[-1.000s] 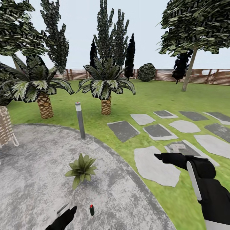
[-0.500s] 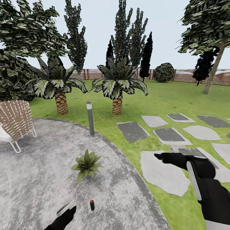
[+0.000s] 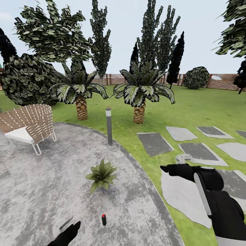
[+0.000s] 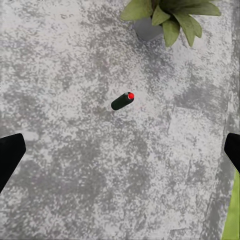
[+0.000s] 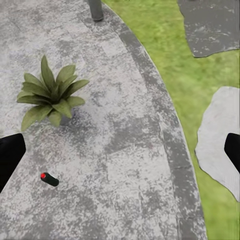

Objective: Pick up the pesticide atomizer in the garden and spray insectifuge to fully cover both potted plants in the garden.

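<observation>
The pesticide atomizer (image 3: 103,219) stands upright on the grey stone patio (image 3: 34,191), a small dark green bottle with a red tip. It also shows below my left gripper (image 4: 122,101) and in the right wrist view (image 5: 49,179). One potted plant (image 3: 101,174), a low green rosette, sits just beyond it (image 5: 51,95) (image 4: 172,15). The other potted plant is out of view, and I see no insectifuge specks on these leaves. My left gripper (image 3: 70,232) hangs open left of the bottle. My right gripper (image 3: 171,169) is open over the patio's edge.
A grey post (image 3: 109,126) with a red top stands at the patio rim behind the plant. A wicker chair (image 3: 29,124) is at the left. Two palms (image 3: 139,92) (image 3: 80,94), stepping stones (image 3: 154,143) in the lawn and a slatted fence (image 3: 225,82) lie beyond.
The camera has swung left, so the whole scene has slid right and the wicker chair has come fully into view. Both arms hold the same place in the picture.
</observation>
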{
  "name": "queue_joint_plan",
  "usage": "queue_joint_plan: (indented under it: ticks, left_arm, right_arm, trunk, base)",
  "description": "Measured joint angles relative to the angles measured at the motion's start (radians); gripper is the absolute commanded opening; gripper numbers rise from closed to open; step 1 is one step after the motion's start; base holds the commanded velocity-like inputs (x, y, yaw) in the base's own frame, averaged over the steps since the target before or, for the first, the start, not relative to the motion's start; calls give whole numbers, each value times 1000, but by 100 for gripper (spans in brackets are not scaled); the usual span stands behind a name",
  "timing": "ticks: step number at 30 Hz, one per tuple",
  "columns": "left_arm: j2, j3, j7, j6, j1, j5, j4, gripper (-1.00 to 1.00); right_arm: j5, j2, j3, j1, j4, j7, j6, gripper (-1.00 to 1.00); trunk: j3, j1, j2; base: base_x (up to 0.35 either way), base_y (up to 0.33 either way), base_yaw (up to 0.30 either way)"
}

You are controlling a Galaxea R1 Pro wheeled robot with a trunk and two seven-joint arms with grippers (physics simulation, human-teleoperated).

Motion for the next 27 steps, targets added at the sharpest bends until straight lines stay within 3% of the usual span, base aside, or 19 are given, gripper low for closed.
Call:
queue_joint_plan:
  ticks: [17, 27]
  left_arm:
    - [0, -2, -1, 1, 0, -8, 0, 100]
    - [0, -2, -1, 1, 0, -6, 1, 100]
  right_arm:
    - [0, 0, 1, 0, 0, 0, 0, 100]
    - [0, 0, -1, 0, 0, 1, 0, 100]
  trunk:
    - [0, 0, 0]
    - [0, 0, 0]
  base:
    - [148, -312, 289]
    - [6, -342, 32]
